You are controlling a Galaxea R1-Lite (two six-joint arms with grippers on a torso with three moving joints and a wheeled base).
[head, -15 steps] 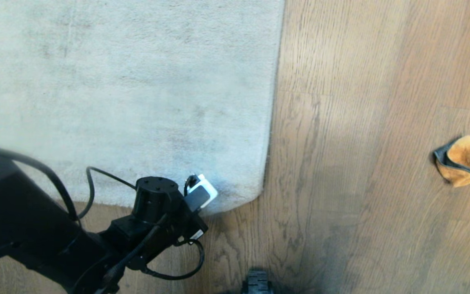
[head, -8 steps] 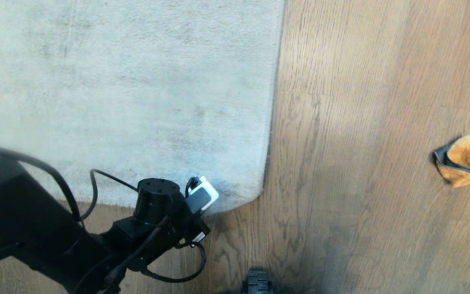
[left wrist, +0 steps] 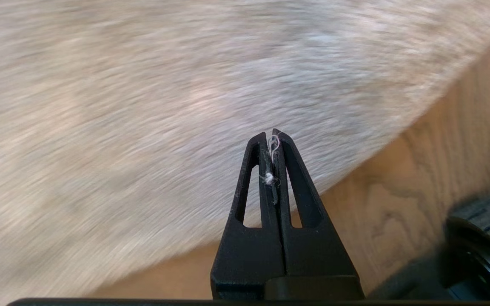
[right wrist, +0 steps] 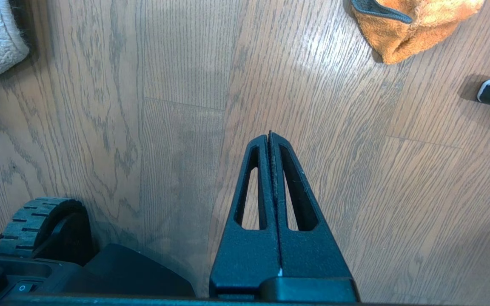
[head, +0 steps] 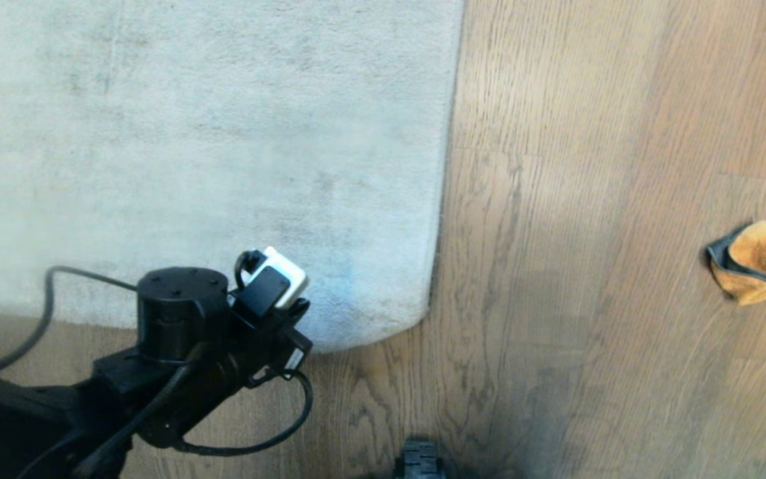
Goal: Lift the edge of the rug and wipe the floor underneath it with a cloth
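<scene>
One rug (head: pixel 223 133), one cloth (head: pixel 759 261).

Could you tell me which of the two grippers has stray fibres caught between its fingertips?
The left gripper, shut above the rug edge, has pale fluff caught between its tips. The right gripper, shut above bare floor, is clean.

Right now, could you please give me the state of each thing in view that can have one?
rug edge: flat on the floor, not lifted.
cloth: crumpled on the floor, apart from the rug, not held.
left gripper: shut, empty but for wisps of fibre, above the rug near its corner.
right gripper: shut, empty, above bare floor.
</scene>
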